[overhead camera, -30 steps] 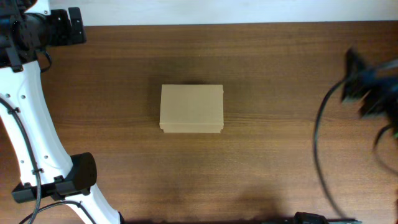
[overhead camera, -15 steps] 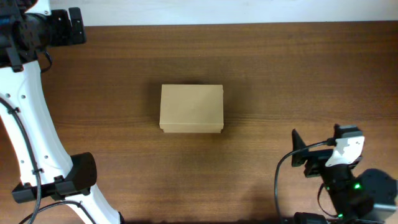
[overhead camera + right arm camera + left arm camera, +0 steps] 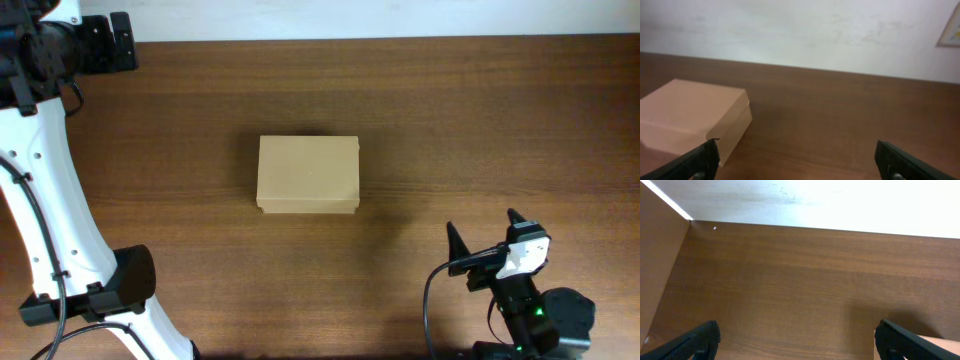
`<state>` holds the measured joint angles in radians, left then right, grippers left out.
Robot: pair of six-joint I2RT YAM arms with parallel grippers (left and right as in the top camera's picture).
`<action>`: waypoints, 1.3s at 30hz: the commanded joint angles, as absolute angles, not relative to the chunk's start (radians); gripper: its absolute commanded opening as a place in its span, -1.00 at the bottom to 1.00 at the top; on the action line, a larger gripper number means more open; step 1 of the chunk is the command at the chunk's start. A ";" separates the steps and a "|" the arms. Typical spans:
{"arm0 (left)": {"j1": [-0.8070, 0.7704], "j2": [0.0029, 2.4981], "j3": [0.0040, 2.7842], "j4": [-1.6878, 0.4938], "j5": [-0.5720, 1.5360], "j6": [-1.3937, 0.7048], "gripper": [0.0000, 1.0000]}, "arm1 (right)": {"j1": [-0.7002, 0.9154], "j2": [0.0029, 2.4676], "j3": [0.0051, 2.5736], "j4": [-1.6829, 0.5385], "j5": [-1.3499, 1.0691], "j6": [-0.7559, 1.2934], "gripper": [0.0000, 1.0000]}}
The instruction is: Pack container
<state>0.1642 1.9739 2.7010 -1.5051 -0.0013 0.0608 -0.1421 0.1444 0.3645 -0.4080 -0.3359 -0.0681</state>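
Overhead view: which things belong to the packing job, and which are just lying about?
Job:
- small tan cardboard box, lid shut
- right hand, open, apart from the box
- left hand, open, far off at the table's corner

Lying about:
- nothing loose seen, only the wooden table

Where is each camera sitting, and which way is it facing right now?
Overhead: above the table, looking straight down at the closed cardboard box; the white left arm and the open right gripper show.
Left wrist: high over the table, facing its far edge; the open left gripper frames the bottom corners.
Right wrist: low, facing the pale wall, with the box on the left; its own fingertips sit at the bottom corners.
Shared: the overhead and right wrist views both show the box.
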 commanded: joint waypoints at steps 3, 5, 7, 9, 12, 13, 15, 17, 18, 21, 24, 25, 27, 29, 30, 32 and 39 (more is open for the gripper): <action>0.167 1.977 2.700 -1.504 -0.007 0.073 1.00 | -0.138 0.117 0.316 -0.399 -0.374 -0.071 0.98; 0.167 1.977 2.700 -1.504 -0.007 0.073 0.99 | -0.138 0.117 0.301 -0.398 -0.374 -0.070 0.98; 0.167 1.977 2.700 -1.504 -0.007 0.073 1.00 | -0.138 0.117 0.285 -0.398 -0.374 -0.071 0.98; 0.167 1.977 2.700 -1.504 -0.007 0.073 1.00 | -0.138 0.117 0.268 -0.398 -0.374 -0.070 0.98; 0.167 1.977 2.700 -1.504 -0.007 0.073 1.00 | -0.138 0.117 0.242 -0.398 -0.374 -0.071 0.98; 0.167 1.977 2.700 -1.504 -0.007 0.073 1.00 | -0.138 0.117 0.230 -0.390 -0.374 -0.071 0.98; 0.167 1.977 2.700 -1.504 -0.007 0.073 1.00 | -0.138 0.117 0.206 -0.368 -0.374 -0.071 0.98; 0.167 1.977 2.700 -1.504 -0.007 0.073 1.00 | -0.138 0.117 0.187 -0.358 -0.374 -0.070 0.98; 0.167 1.977 2.700 -1.504 -0.007 0.073 1.00 | -0.138 0.117 0.179 -0.358 -0.374 -0.071 0.98; 0.167 1.977 2.700 -1.504 -0.007 0.073 1.00 | -0.138 0.117 0.158 -0.357 -0.374 -0.070 0.98; 0.167 1.977 2.700 -1.504 -0.007 0.073 1.00 | -0.138 0.117 0.139 -0.357 -0.374 -0.071 0.98; 0.167 1.977 2.700 -1.504 -0.007 0.073 0.99 | -0.138 0.117 0.132 -0.358 -0.374 -0.071 0.99; 0.167 1.977 2.700 -1.504 -0.007 0.073 1.00 | -0.138 0.117 0.120 -0.358 -0.374 -0.071 0.98; 0.167 1.977 2.700 -1.504 -0.007 0.073 0.99 | -0.138 0.117 0.107 -0.357 -0.374 -0.071 0.99; 0.167 1.977 2.700 -1.504 -0.007 0.073 0.99 | -0.138 0.117 0.107 -0.352 -0.374 -0.071 0.98; 0.167 1.977 2.700 -1.504 -0.007 0.073 1.00 | -0.138 0.117 0.105 -0.345 -0.370 -0.071 0.98; 0.167 1.977 2.700 -1.504 -0.007 0.073 1.00 | -0.138 0.117 0.105 -0.343 -0.370 -0.071 0.98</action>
